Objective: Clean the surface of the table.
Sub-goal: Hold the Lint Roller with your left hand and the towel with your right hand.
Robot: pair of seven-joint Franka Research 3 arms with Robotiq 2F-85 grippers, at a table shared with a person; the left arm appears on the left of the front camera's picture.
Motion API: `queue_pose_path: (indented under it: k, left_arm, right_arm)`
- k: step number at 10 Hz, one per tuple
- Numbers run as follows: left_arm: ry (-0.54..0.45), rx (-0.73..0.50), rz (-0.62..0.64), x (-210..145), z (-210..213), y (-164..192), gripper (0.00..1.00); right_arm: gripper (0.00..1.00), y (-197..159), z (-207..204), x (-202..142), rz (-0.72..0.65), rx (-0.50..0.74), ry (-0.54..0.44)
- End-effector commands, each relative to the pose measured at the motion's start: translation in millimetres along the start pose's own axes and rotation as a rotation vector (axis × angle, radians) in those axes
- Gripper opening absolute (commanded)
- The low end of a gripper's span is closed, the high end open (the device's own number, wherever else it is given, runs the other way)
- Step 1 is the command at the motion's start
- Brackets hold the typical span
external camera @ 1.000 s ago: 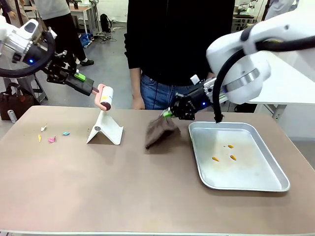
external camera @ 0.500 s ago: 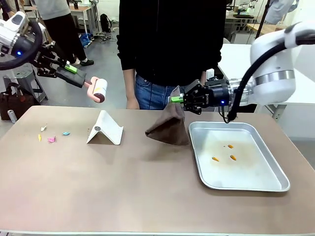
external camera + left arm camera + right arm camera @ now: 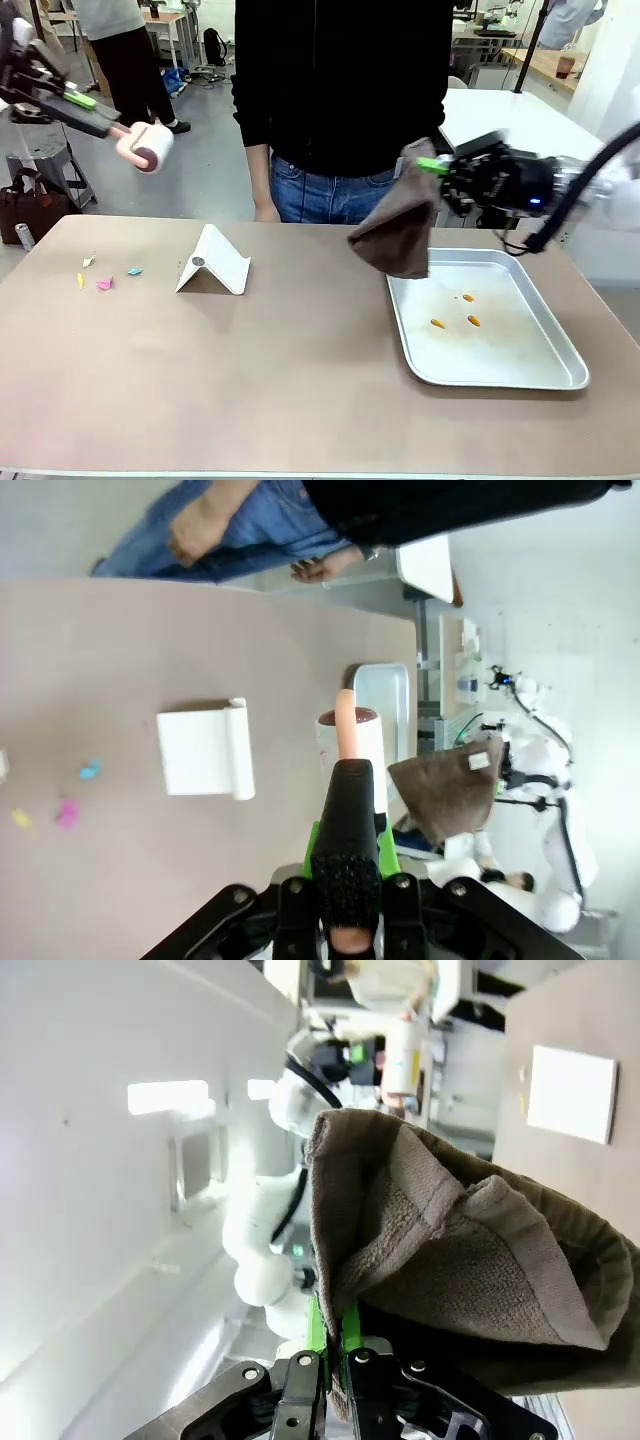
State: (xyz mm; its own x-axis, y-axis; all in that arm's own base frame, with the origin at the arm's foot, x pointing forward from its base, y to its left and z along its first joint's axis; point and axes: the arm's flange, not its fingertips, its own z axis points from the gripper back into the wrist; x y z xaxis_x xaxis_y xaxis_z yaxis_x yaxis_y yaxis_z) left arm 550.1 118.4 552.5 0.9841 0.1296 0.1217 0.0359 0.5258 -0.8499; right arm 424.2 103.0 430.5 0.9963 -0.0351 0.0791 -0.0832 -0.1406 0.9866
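Tan-brown table (image 3: 300, 390) lies below both lifted claws; its paper scraps (image 3: 104, 283) sit at the left side, nearest the left claw (image 3: 88, 108), clamped on a roller (image 3: 148, 148) handle. The right claw (image 3: 440, 168), pinching a cloth (image 3: 398, 235), hangs over the tray (image 3: 510, 355) corner.

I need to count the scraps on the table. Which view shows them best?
Front view: the scraps lie unobstructed, four small bits apart on the table. The left wrist view has them tiny at its edge. In the right wrist view the cloth hides much of the table.

Scraps (image 3: 104, 284) on the table (image 3: 300, 400) are small but clearly visible.
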Motion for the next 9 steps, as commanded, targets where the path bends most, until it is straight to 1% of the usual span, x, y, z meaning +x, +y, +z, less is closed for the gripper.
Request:
queue_pose_path:
  k: [1,3,4,5,6,7,8,9]
  left_arm:
    - [0.043,0.002,0.032,9,38,12,0.0]
    - [0.085,-0.034,0.066,18,92,49,0.0]
    - [0.097,-0.054,0.088,20,111,63,0.0]
    - [0.092,-0.06,0.094,20,126,79,0.0]
    - [0.096,-0.071,0.09,17,143,99,0.0]
    - [0.088,-0.084,0.095,11,156,115,0.0]
    - [0.094,-0.107,0.07,3,167,128,0.0]
    - [0.1,-0.154,0.023,-6,173,138,0.0]
  right_arm:
    - [0.0,22,38,-40,0.049,0.021,-0.143]
    - [0.0,41,91,-71,0.102,0.016,-0.229]
    - [0.0,45,114,-81,0.095,0.008,-0.24]
    - [0.0,46,135,-90,0.099,-0.02,-0.275]
    - [0.0,44,163,-99,0.14,-0.049,-0.305]
    - [0.0,41,188,-107,0.133,-0.098,-0.369]
    - [0.0,37,207,-112,0.111,-0.174,-0.425]
    - [0.0,35,222,-116,0.08,-0.255,-0.498]
